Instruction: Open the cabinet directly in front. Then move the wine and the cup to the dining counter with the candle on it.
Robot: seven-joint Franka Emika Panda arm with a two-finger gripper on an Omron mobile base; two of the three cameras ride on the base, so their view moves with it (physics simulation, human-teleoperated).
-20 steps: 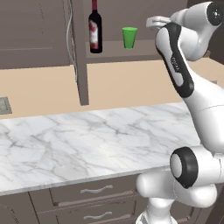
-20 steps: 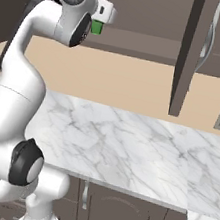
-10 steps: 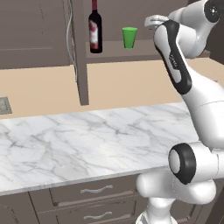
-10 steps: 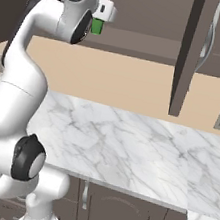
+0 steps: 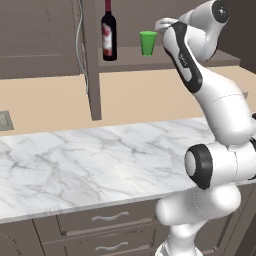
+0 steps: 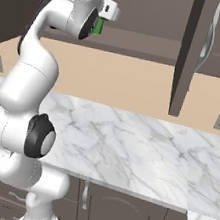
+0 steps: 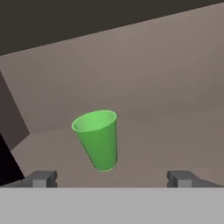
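Two fingertips of the spread pincer (image 7: 111, 178) flank the cup (image 7: 98, 138) at twelve o'clock; advance squarely before closing.

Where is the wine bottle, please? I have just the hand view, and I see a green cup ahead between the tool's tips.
Observer: The wine stands upright on the same cabinet shelf, apart from the cup, on the side nearer the open left door.
Operator: Thank you. Is the right door open too?
Observer: Yes, the right door is swung out over the marble worktop.
Operator: And is the tool already around the cup?
Observer: No. The tool is open and short of the cup; in the left base view the hand sits just beside it.
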